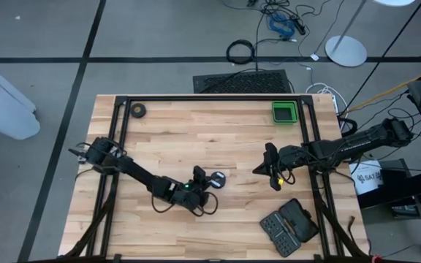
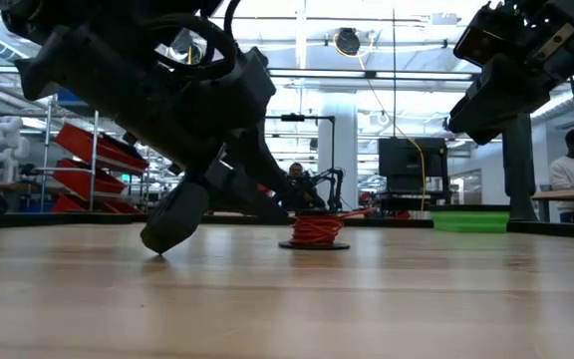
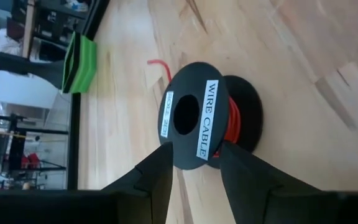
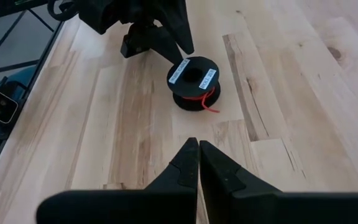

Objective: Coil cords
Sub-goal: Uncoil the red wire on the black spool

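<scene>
Red cords [image 3: 232, 127], one spool, beside part-open left pincer [image 3: 194, 158]; right pincer [image 4: 198, 155] pressed together.

Robotics lab, red shelving [image 2: 93, 150], monitor [image 2: 407, 160], ceiling strip lights [image 2: 297, 35]

The cords [image 3: 232, 121] are red wire on a black spool with white labels printed in black. The counter [image 1: 196, 131] is pale wood with light and darker planks. The tray [image 1: 283, 112] is green.
</scene>
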You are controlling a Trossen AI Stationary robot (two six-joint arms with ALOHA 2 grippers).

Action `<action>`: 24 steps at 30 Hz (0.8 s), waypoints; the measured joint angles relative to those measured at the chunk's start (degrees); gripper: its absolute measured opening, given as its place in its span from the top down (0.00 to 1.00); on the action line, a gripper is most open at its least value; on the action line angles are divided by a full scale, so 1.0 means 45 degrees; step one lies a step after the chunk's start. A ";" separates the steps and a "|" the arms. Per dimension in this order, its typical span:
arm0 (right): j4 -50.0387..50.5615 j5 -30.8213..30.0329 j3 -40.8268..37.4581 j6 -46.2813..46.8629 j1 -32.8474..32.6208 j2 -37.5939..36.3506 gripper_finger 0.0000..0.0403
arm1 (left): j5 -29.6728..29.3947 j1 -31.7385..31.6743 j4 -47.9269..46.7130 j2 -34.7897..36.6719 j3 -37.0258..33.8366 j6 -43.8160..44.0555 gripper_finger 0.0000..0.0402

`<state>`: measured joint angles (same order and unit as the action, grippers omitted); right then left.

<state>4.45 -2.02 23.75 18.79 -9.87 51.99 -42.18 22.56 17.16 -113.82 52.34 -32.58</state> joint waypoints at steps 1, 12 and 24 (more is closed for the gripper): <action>0.0005 0.0005 0.0000 0.0000 0.0000 0.0000 1.00 | -0.0020 -0.0009 0.0192 -0.0127 0.0027 -0.0143 0.66; 0.0009 0.0005 0.0000 0.0000 0.0000 0.0000 1.00 | -0.0285 0.0033 0.0302 -0.0350 0.0335 -0.0847 0.66; -0.0748 0.0017 0.0003 -0.0121 0.0003 0.0000 1.00 | -0.0184 -0.0018 0.0225 -0.0447 0.0364 -0.1317 0.66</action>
<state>1.08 -1.94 23.76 18.24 -9.86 51.99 -43.00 22.48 18.18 -115.83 53.98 -38.51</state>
